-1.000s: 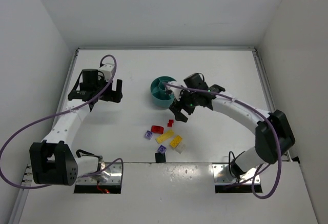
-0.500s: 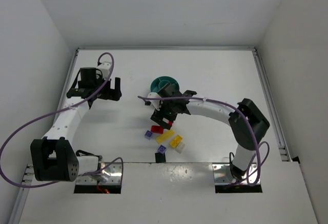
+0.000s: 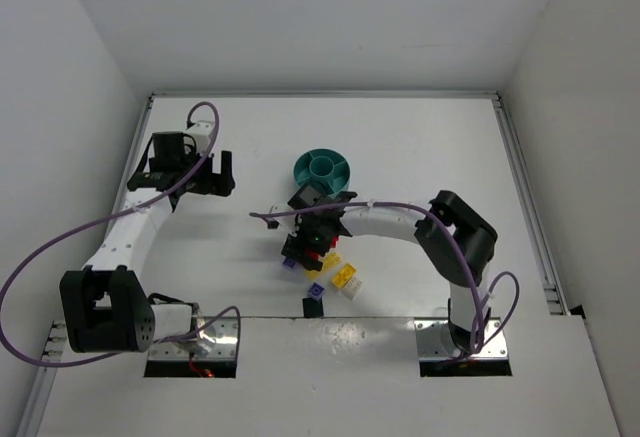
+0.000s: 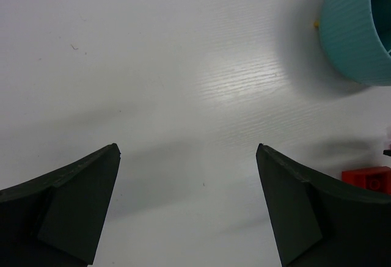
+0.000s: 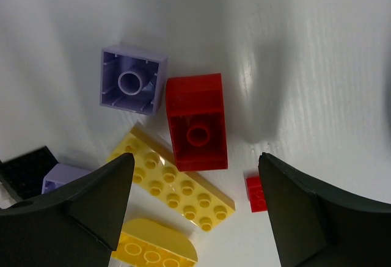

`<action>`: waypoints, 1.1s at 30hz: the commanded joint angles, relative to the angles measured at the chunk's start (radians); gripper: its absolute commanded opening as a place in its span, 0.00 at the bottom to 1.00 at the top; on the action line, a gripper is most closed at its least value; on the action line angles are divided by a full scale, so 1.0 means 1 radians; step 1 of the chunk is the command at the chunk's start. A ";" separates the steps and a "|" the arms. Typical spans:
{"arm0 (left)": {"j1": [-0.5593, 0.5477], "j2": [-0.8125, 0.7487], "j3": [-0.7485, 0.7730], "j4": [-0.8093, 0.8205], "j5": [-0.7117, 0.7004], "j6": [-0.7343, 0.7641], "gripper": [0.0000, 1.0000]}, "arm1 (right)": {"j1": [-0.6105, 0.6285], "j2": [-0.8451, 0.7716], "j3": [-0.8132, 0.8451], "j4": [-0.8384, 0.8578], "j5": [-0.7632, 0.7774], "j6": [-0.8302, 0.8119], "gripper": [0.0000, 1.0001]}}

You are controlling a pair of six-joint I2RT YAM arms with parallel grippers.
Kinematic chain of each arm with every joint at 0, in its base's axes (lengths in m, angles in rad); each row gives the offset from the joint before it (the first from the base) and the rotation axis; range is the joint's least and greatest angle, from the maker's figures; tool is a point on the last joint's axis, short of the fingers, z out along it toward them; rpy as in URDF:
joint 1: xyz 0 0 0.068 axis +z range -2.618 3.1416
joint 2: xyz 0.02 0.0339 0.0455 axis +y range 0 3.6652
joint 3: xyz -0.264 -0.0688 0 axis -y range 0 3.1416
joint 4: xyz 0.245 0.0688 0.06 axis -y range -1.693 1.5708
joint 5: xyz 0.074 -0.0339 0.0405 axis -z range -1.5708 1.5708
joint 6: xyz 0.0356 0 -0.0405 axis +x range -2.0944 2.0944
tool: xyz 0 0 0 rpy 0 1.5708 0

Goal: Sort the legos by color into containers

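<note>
The legos lie in a loose cluster in front of the teal dish (image 3: 323,169). In the right wrist view I see an upturned purple brick (image 5: 133,80), an upturned red brick (image 5: 197,123), a flat yellow plate (image 5: 171,187), a rounded yellow brick (image 5: 156,247), a tiny red brick (image 5: 256,193) and a second purple brick (image 5: 61,178). My right gripper (image 5: 195,157) hangs open and empty just above the cluster (image 3: 310,242), straddling the red brick and the yellow plate. My left gripper (image 4: 187,148) is open and empty over bare table, left of the dish (image 4: 357,35).
A black piece (image 3: 313,306) lies at the table's near edge and also shows in the right wrist view (image 5: 27,169). An off-white brick (image 3: 355,290) sits beside a yellow one (image 3: 344,276). White walls ring the table. My left gripper (image 3: 183,182) stays at the far left.
My right gripper has swung from beside the dish leftward and nearer, and now sits low over the brick cluster. The left arm has barely moved.
</note>
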 commanded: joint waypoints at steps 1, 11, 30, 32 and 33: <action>0.026 -0.003 0.004 0.014 0.019 0.007 1.00 | 0.010 0.025 0.037 0.050 0.029 0.012 0.82; 0.036 -0.003 -0.034 0.023 0.029 0.025 1.00 | 0.010 0.086 0.074 0.072 0.051 0.043 0.80; 0.063 -0.023 -0.080 0.023 0.059 0.054 1.00 | -0.011 0.031 0.054 -0.003 -0.130 -0.004 0.67; 0.063 -0.023 -0.080 0.023 0.059 0.054 1.00 | -0.011 0.022 0.054 -0.017 -0.139 -0.015 0.66; 0.063 -0.023 -0.089 0.023 0.069 0.054 1.00 | -0.011 0.022 0.054 -0.028 -0.150 -0.024 0.66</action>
